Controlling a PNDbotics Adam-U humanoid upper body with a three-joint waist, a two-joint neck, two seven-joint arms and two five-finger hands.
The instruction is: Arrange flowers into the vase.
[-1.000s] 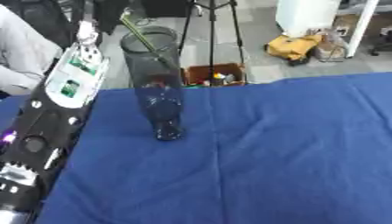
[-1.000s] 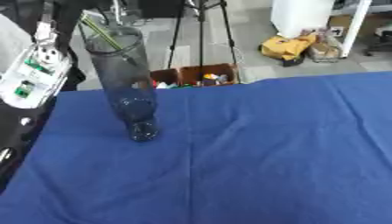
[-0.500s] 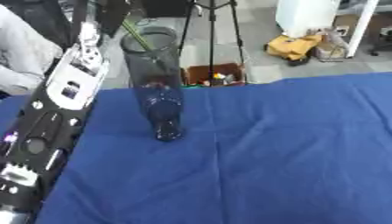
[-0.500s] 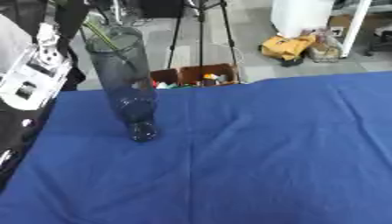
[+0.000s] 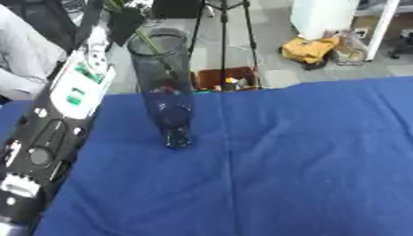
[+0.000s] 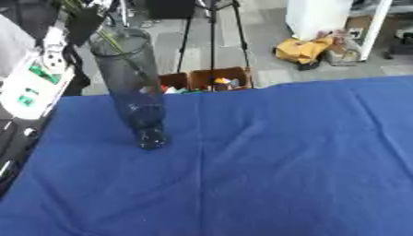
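A tall, clear glass vase [image 5: 168, 92] stands upright on the desk [image 5: 306, 161], which is covered with a blue cloth; the vase sits in the far-left part of the cloth, its base resting on the fabric near the far edge. The lower part of the vase appears dark blue against the cloth, and its open mouth rises above the far edge of the desk. A thin green stem [image 5: 155, 50] slants down into the vase from the upper left, entering at the mouth and running diagonally inside the glass.

The robot's left arm [image 5: 56, 133] enters from the near-left corner and extends toward the far side along the left edge of the desk; it is black with a white panel bearing green markings. Its left hand [image 6: 83, 18] shows only as a dark shape at the top of the view, just beside the upper end of the stem above the vase mouth; whether its fingers are spread or pinching the stem cannot be told. The right hand appears in neither view.

Beyond the far edge of the desk, on the floor, stand a black tripod [image 5: 224, 41], a brown box [image 6: 206, 80] with small coloured items, and a yellow bag [image 5: 310, 48].
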